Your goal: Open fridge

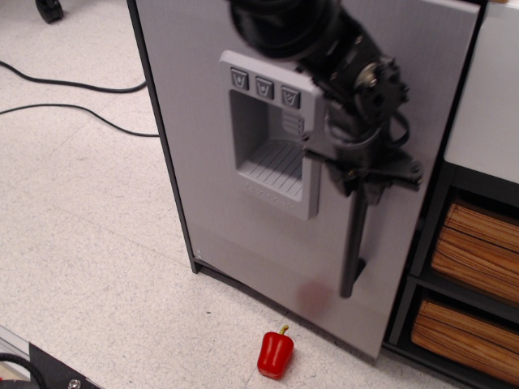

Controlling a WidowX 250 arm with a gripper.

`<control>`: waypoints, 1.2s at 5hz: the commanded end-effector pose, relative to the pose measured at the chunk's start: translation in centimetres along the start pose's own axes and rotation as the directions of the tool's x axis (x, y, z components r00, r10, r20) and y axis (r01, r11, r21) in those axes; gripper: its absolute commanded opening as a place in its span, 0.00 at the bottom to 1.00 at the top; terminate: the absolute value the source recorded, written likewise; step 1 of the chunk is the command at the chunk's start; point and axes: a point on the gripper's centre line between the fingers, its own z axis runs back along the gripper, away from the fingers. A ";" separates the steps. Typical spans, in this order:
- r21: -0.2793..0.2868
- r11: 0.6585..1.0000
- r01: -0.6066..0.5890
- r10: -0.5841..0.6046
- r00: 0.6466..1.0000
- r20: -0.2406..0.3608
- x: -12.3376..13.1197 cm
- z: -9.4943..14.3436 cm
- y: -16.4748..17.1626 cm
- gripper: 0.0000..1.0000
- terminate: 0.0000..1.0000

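door cracked, grip on the handle

the fridge (pixel 243 243) stands in the middle of the floor, its grey door swung a little way out from the dark frame on the handle side, so the bottom edge sits at an angle to the base. the gripper (pixel 362 180) is clamped around the handle (pixel 353 235), high up on the black bar, fingers pressed in on either side (the picture is a bit smeared there, but no gap shows). the dispenser (pixel 272 134) sits just left of it.

my worry is the grip sliding down or off that smooth bar if the pull runs straight rather than following the door's arc; the door would then swing back shut. a hard tug could also rock or drag the whole light cabinet.

a pepper (pixel 275 353) lies on the floor just in front of the door's lower edge, and looks to be in the sweep path, so the door may push it along. the shelf unit (pixel 466 259) with slatted drawers stands right beside the handle side, close to the arm. cables (pixel 65 89) trail well off to the left.
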 end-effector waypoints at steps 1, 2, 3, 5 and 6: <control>0.047 0.999 0.019 -0.020 1.000 0.011 -3.3 3.7 1.6 0.00 0.00; 0.092 0.988 0.124 -0.120 0.992 -0.044 -5.0 4.1 0.8 1.00 0.00; 0.110 0.978 0.178 -0.161 0.976 -0.149 -6.9 3.7 -1.9 1.00 0.00; 0.000 0.964 0.266 -0.258 0.935 -0.244 -8.0 2.4 -7.8 1.00 0.00; -0.013 0.957 0.291 -0.286 0.930 -0.232 -6.0 0.9 -10.1 1.00 0.00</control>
